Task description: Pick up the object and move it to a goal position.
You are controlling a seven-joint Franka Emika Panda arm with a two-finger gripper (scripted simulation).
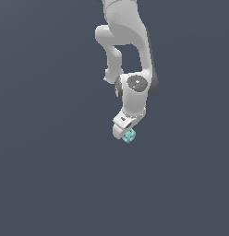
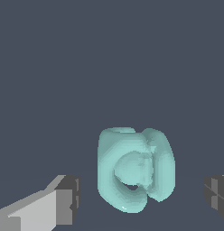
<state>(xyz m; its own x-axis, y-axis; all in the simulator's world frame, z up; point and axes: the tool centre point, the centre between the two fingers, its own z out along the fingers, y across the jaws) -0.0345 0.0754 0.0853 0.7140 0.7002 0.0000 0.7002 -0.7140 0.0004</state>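
Note:
The object is a tiny light teal, knobbly cube-like lump (image 1: 129,136) with dark hollows. In the exterior view it sits right at the tip of my white gripper (image 1: 125,133), which points down over it. In the wrist view the lump (image 2: 135,169) fills the space between my two fingers. One fingertip (image 2: 68,198) and the other fingertip (image 2: 216,194) stand apart from its sides with grey gaps showing. My gripper (image 2: 142,197) is open around the lump, not touching it.
The white arm (image 1: 128,50) reaches down from the top of the exterior view. A plain dark grey surface (image 1: 51,175) lies all around. No other objects or goal marker show.

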